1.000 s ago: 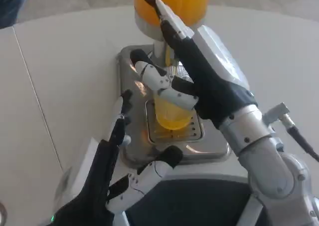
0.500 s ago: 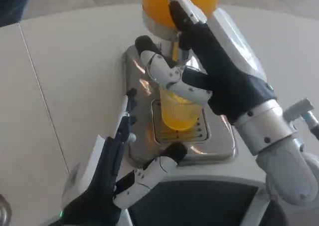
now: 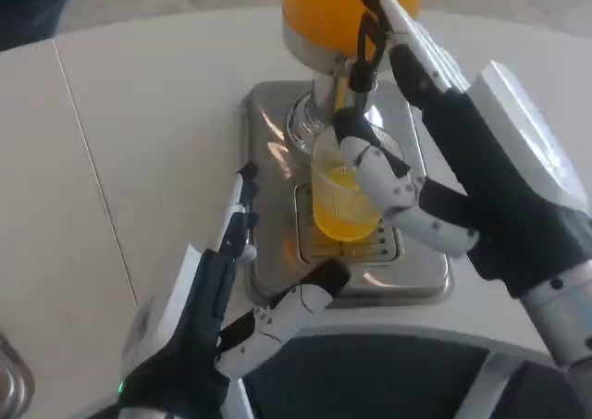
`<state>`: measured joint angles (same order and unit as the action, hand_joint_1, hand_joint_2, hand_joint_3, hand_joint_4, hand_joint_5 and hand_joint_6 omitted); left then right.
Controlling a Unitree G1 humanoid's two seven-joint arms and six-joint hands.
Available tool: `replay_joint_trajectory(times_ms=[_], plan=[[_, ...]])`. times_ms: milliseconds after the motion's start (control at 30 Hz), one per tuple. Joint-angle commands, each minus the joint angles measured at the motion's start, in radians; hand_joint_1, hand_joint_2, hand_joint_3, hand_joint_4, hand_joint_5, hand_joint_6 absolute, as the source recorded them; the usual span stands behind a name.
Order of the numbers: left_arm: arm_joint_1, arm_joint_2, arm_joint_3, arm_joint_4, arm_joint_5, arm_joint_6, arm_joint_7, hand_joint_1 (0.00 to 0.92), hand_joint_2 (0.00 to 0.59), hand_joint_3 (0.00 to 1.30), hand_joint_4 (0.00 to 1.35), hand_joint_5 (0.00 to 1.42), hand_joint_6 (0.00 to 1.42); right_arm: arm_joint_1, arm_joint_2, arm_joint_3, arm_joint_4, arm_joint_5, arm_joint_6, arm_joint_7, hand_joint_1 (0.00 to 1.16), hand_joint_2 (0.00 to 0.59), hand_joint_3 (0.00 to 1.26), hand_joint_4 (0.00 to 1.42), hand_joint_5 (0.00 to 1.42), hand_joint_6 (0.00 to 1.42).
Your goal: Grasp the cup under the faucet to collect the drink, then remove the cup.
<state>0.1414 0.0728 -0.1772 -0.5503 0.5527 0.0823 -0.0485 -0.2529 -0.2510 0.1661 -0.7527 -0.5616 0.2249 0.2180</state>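
A: Surveying from large to small: the white desk (image 3: 139,141) carries the dispenser (image 3: 351,12) near its far edge; the cup (image 3: 344,197) stands on the drip tray (image 3: 407,271) below the faucet (image 3: 363,63).

B: Status?

A: Cup partly filled. The right robot hand (image 3: 462,178) is open near the faucet. The left robot hand (image 3: 208,336) is spread, empty. Removal remains.

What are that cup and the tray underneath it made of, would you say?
The cup looks like clear plastic or glass: the orange drink shows through its wall. The tray seems polished metal, likely stainless steel, going by its silver shine and bright reflections.
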Motion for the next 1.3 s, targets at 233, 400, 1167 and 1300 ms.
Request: replay_joint_trajectory(times_ms=[233,400,1167,1300], plan=[[-0.034,0.003,-0.001,0.049,-0.014,0.008,0.007,0.089,0.057,0.00,0.00,0.13,0.26,0.230,-0.060,-0.067,-0.123,-0.029,-0.063,0.034,0.59,0.516,0.01,0.00,0.00,0.00],[-0.057,0.002,-0.003,0.074,-0.011,0.007,0.013,0.089,0.057,0.00,0.00,0.13,0.26,0.324,-0.097,-0.084,-0.164,-0.083,-0.043,0.090,0.62,0.502,0.00,0.00,0.00,0.00],[-0.255,-0.044,-0.064,0.338,0.057,-0.011,0.214,0.261,0.035,0.00,0.00,0.13,0.25,0.496,-0.100,-0.044,-0.228,-0.295,-0.010,0.339,0.69,0.446,0.01,0.00,0.00,0.00],[-0.288,-0.055,-0.070,0.389,0.060,-0.014,0.258,0.296,0.036,0.00,0.00,0.14,0.25,0.497,-0.090,-0.036,-0.228,-0.309,-0.001,0.373,0.69,0.443,0.01,0.00,0.00,0.00]])
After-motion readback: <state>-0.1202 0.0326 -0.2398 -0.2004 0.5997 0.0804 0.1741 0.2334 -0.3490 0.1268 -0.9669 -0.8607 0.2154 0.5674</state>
